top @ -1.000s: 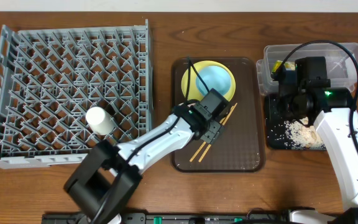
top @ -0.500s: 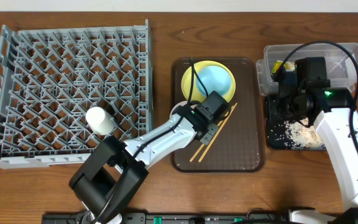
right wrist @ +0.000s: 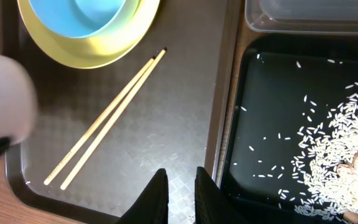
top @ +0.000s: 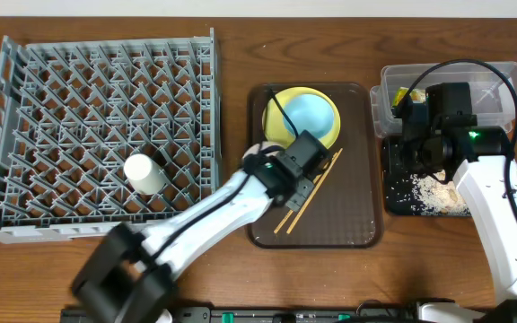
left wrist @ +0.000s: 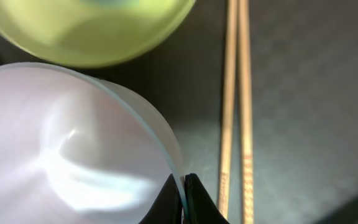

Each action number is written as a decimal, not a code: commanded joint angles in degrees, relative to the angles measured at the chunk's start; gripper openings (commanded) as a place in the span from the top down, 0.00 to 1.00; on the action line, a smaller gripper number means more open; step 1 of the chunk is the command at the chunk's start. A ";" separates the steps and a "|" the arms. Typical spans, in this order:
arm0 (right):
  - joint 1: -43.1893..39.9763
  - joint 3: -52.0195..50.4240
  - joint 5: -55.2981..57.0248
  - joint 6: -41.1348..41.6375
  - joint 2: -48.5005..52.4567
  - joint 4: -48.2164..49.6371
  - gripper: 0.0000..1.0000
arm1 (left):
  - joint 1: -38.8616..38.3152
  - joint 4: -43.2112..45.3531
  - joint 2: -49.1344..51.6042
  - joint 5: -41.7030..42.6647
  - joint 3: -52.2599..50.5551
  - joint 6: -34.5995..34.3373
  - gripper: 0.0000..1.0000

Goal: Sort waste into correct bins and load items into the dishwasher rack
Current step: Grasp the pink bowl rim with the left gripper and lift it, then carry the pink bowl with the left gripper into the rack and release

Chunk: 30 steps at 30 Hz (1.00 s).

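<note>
Dark wood table (top: pixel 232 40) – grey rack (top: pixel 61 108) L, brown tray (top: pixel 353 211) ctr.

A wooden table (top: pixel 232 54) filled nearly the whole overhead view, dark reddish-brown, its grain running side to side. Beyond its far edge lay a narrow pale strip (top: pixel 330 5), too thin to tell wall from floor. A black rail (top: pixel 285 316) ran along the near edge. The light was even and the shadows soft.

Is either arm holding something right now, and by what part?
The left gripper pinches the white bowl by its rim, the edge between its fingertips. The right gripper is open and holds nothing.
</note>
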 commanded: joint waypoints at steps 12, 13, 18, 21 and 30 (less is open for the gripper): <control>0.39 0.26 0.11 -0.83 -0.68 -0.09 0.87 | 32.76 1.46 -21.46 34.36 0.76 1.05 0.94; 0.39 0.26 0.09 -0.81 -0.68 -0.07 0.87 | 36.61 2.38 -21.07 38.80 0.76 1.03 0.94; 0.39 0.26 0.09 -0.81 -0.68 -0.04 0.87 | 54.16 10.34 -16.79 57.99 0.76 -3.56 0.94; 0.39 0.26 0.09 -0.81 -0.68 -0.07 0.87 | 61.68 17.97 -12.26 68.91 0.76 -9.11 0.94; 0.39 0.26 0.09 -0.83 -0.68 -0.04 0.87 | 71.17 39.15 4.55 86.97 0.76 -28.26 0.94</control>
